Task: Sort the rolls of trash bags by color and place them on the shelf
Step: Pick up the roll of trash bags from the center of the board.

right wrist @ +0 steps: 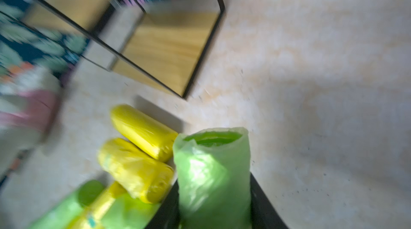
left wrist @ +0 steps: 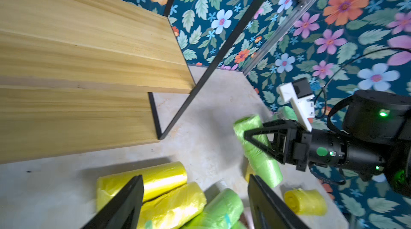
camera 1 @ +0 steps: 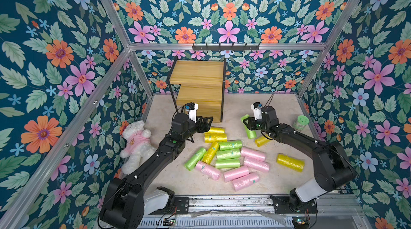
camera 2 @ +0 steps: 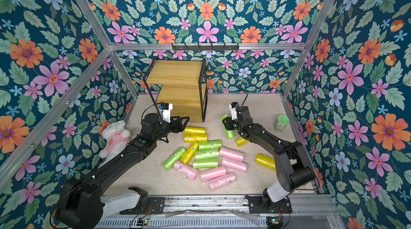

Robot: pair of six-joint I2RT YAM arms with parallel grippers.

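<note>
My right gripper [camera 1: 246, 123] [right wrist: 214, 183] is shut on a lime green roll [camera 1: 251, 133] [right wrist: 212, 167] and holds it off the floor, right of the shelf [camera 1: 198, 76] [left wrist: 89, 49]. The shelf's wooden boards are bare. At the shelf's front foot my left gripper [camera 1: 208, 120] [left wrist: 195, 179] stands open, just above two yellow rolls [camera 1: 214, 134] [left wrist: 155, 179]. Green rolls [camera 1: 229, 153], pink rolls [camera 1: 235, 173] and yellow rolls lie mixed in a pile mid-floor. A yellow roll [camera 1: 290, 162] lies apart at the right, and another [camera 1: 262, 140] lies under the right arm.
A white teddy bear in a pink shirt [camera 1: 135, 143] lies against the left wall. A small green-lidded jar [camera 1: 300, 123] stands near the right wall. A black hook rail [camera 1: 225, 47] hangs on the back frame above the shelf.
</note>
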